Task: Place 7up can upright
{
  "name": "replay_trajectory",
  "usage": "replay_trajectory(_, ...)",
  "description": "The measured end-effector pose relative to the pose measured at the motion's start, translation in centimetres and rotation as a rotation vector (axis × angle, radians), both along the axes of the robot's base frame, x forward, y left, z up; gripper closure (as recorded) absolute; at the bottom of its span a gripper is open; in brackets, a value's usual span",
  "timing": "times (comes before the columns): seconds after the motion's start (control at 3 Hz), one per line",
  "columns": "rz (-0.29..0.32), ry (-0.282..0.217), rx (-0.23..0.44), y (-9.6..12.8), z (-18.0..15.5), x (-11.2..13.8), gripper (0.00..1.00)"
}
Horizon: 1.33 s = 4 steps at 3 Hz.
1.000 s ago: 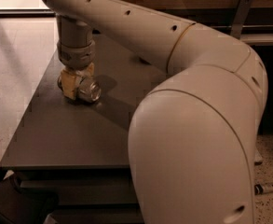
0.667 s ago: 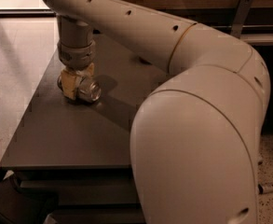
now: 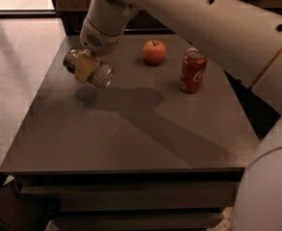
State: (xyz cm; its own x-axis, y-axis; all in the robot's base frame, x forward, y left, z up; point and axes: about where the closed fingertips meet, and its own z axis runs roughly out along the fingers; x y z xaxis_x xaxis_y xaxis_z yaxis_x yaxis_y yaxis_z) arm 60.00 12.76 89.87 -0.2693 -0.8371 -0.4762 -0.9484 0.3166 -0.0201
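Observation:
The 7up can [image 3: 100, 74] is a silvery can held on its side, shiny end toward the lower right, a little above the dark table [image 3: 131, 134]. My gripper [image 3: 86, 66] hangs from the white arm at the upper left and is shut on the can, with a tan finger [image 3: 85, 65] across its middle. The can's shadow lies on the table just below it.
A red cola can [image 3: 192, 71] stands upright at the table's back right. A red apple [image 3: 154, 51] sits at the back middle. The white arm crosses the top and right side of the view. Light floor lies to the left.
The arm has moved aside, so the apple and cola can now show. The gripper still holds the can on its side, now lifted off the table surface.

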Motion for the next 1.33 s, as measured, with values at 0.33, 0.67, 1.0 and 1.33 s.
replay_trajectory(0.33,0.083,-0.074,0.176,-1.1,2.6,0.3,1.00)
replay_trajectory(0.67,0.112,-0.094,0.368,-0.9,3.5,-0.2,1.00)
replay_trajectory(1.0,0.105,-0.115,0.478,0.1,3.2,-1.8,1.00)
replay_trajectory(1.33,0.074,-0.130,0.501,1.4,2.3,-3.3,1.00)
